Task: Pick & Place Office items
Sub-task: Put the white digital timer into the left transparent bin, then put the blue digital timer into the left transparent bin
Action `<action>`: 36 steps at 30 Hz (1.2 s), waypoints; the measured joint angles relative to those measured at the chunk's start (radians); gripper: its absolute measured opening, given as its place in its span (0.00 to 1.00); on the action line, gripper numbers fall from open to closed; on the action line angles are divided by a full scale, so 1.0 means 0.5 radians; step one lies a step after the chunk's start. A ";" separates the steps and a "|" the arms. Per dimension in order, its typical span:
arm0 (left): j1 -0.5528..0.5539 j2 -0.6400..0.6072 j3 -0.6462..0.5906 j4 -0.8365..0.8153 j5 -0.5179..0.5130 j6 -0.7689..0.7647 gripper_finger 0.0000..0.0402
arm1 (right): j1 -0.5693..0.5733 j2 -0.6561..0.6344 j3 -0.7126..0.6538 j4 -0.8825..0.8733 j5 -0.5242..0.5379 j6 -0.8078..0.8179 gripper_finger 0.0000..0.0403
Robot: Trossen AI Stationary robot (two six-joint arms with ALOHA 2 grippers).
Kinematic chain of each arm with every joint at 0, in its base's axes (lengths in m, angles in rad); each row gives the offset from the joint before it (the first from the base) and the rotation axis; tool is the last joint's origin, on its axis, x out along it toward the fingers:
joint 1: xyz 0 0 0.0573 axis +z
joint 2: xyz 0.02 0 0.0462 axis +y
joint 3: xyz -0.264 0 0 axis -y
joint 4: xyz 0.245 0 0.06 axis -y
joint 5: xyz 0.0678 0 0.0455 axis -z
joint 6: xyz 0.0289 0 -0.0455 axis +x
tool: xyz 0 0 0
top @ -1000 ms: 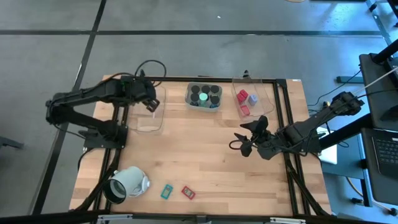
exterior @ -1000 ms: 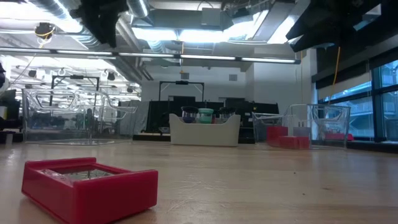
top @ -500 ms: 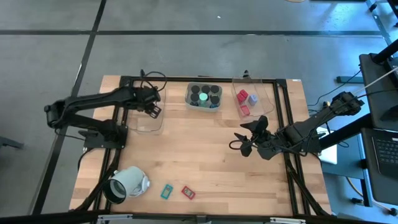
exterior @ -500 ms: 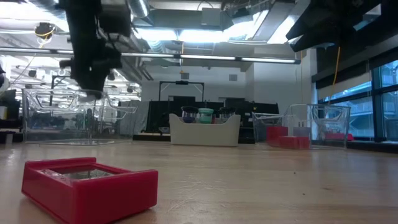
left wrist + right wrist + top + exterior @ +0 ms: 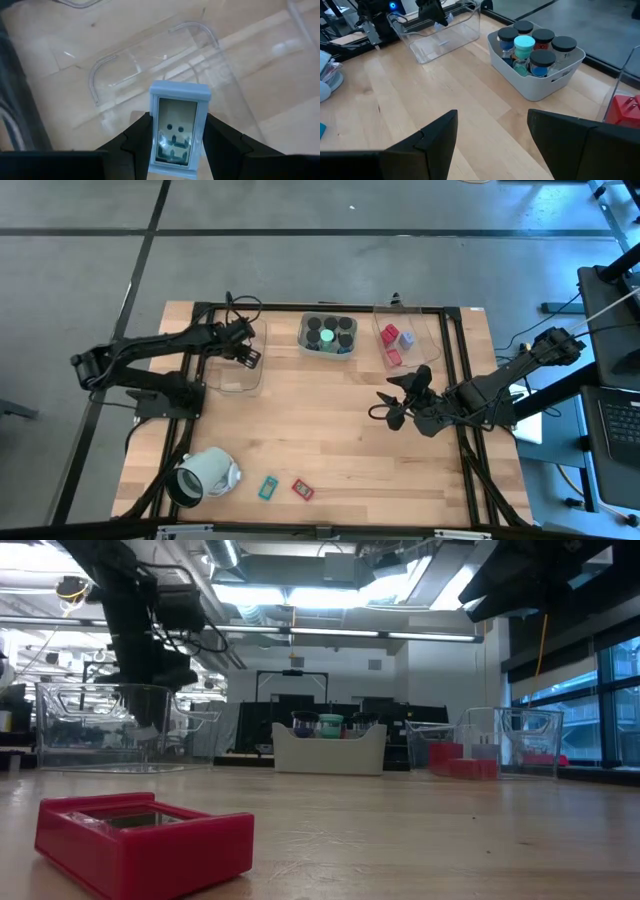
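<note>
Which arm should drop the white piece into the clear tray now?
Left. The left gripper already holds the white flat rectangle directly over the clear tray. The right gripper waits open at mid-table, empty and far from it.

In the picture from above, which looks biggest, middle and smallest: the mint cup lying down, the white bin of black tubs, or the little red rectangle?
1. Pale mint-white hollow cylinder and white bin: look alike, too close to rank.
2. Small red flat rectangle: clearly smallest.
</note>
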 joint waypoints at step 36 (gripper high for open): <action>0.093 0.357 -0.058 0.296 0.003 0.191 0.58 | 0.000 0.000 0.000 -0.002 -0.001 -0.038 0.61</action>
